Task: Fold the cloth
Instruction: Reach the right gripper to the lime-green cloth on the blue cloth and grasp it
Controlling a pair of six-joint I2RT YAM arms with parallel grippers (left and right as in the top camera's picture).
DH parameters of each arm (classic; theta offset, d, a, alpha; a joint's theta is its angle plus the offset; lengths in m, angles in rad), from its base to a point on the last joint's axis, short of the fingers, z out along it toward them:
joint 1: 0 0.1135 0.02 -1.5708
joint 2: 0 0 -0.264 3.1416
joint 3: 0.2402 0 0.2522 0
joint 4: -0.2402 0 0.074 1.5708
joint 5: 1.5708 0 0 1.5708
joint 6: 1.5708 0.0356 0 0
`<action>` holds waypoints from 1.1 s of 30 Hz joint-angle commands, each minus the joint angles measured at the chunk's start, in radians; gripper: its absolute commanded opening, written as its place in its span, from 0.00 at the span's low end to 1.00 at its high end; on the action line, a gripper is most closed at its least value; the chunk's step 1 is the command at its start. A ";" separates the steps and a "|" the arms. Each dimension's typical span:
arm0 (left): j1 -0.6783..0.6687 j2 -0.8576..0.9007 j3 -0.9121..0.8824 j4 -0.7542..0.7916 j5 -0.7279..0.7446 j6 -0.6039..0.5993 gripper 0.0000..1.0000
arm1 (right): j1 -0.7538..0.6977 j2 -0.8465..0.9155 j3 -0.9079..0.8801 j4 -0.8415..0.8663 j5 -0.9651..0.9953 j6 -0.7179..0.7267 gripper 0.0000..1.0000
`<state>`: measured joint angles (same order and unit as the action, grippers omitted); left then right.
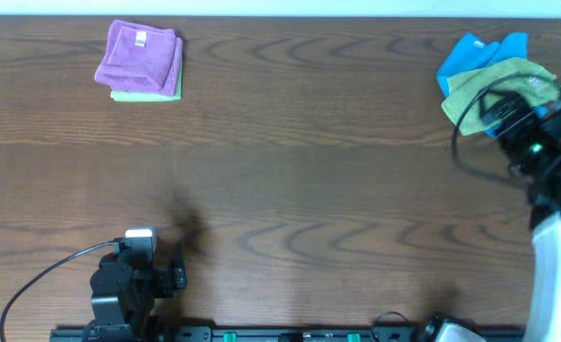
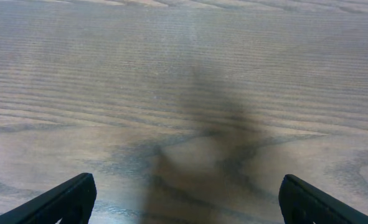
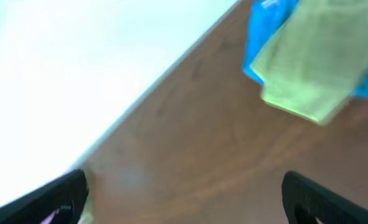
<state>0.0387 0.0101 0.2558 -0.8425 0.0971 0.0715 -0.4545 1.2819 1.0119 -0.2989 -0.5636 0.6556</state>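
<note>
The lime-green cloth (image 1: 496,84) lies crumpled at the far right of the table, partly on top of a bright blue cloth (image 1: 475,52). In the right wrist view the cloth (image 3: 317,62) is at the upper right, blurred, with the blue cloth (image 3: 261,43) under it. My right gripper (image 1: 504,114) hovers over the near edge of the cloth; its fingers (image 3: 184,196) are wide apart with only bare table between them. My left gripper (image 1: 178,273) is at the front left, open and empty (image 2: 187,199) above bare wood.
A folded purple cloth (image 1: 140,57) lies on a folded pale green one (image 1: 145,96) at the far left. The table's far edge (image 3: 165,74) runs diagonally through the right wrist view. The left arm's cable (image 1: 43,280) loops at the front left.
</note>
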 commanded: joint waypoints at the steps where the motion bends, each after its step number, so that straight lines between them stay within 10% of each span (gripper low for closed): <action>1: 0.005 -0.006 -0.013 -0.054 -0.003 -0.001 0.95 | -0.054 0.159 0.021 0.063 -0.227 0.204 0.99; 13: 0.005 -0.006 -0.013 -0.054 -0.003 -0.001 0.95 | -0.116 0.722 0.211 0.632 -0.691 0.189 0.99; 33: 0.005 -0.006 -0.013 -0.054 -0.003 -0.001 0.95 | -0.037 0.841 0.220 0.404 -0.218 0.151 0.99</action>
<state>0.0387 0.0101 0.2558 -0.8425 0.0971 0.0715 -0.5144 2.1201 1.2182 0.1051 -0.8654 0.8291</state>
